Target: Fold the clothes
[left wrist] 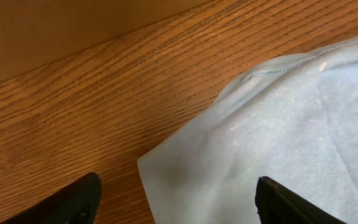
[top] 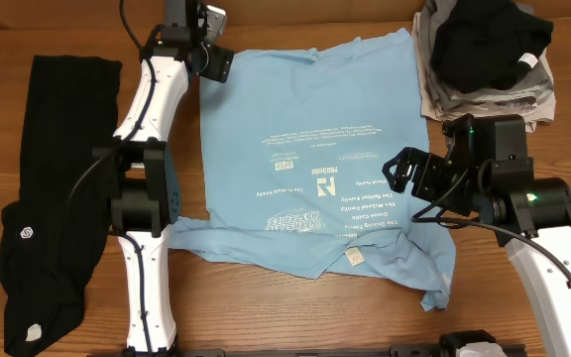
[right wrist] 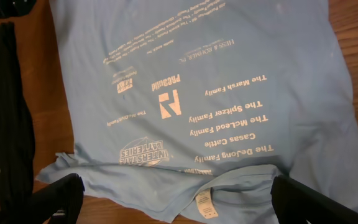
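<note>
Lying spread on the wooden table [top: 295,317], the light blue T-shirt [top: 305,139] has the long black garment [top: 53,188] well off its left edge and a heap of dark and grey clothes [top: 484,59] beyond its far right corner. The left gripper [left wrist: 176,202] hangs over the shirt's far left corner, fingers wide apart and seemingly gripping nothing. The right gripper [top: 401,171] hovers above the shirt's right side, jaws fully spread and empty.
</note>
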Controlling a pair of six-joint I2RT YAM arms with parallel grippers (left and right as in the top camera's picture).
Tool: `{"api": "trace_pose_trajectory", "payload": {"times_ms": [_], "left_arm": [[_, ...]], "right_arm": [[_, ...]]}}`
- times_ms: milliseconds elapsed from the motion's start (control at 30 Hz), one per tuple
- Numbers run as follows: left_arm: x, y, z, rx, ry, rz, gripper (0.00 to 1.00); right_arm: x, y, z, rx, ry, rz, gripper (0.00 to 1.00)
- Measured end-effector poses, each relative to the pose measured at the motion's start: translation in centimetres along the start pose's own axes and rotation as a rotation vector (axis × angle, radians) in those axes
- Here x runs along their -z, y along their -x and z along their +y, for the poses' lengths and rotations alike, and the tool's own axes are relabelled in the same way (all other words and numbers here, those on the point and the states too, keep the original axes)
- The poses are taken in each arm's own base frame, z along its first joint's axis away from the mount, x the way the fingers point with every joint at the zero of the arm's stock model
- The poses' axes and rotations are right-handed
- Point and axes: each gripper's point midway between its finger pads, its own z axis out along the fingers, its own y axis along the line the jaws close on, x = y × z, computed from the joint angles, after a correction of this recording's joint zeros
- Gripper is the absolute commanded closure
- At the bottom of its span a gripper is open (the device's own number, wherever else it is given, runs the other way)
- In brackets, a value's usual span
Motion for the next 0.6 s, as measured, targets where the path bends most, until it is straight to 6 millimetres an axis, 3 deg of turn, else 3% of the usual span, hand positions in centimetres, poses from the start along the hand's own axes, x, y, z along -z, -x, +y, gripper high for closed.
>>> {"api": "trace_pose_trajectory", "payload": {"times_ms": [200, 367, 600], "left_arm": [[-0.4, 0.0, 0.0, 0.001, 0.001, -0.007, 0.2], [-2.4, -1.9, -0.3, 0.011, -0.01, 0.037, 0.22], [-3.4, -3.0, -0.5, 0.016, -0.015, 0.06, 0.4]], "right_arm": [[0.0, 0.2, -0.1, 0.002, -0.008, -0.008, 0.01], [0.0, 0.4, -0.2, 0.003, -0.011, -0.017, 0.01], [0.0, 0.4, -0.1, 0.004, -0.011, -0.02, 0.02]]}}
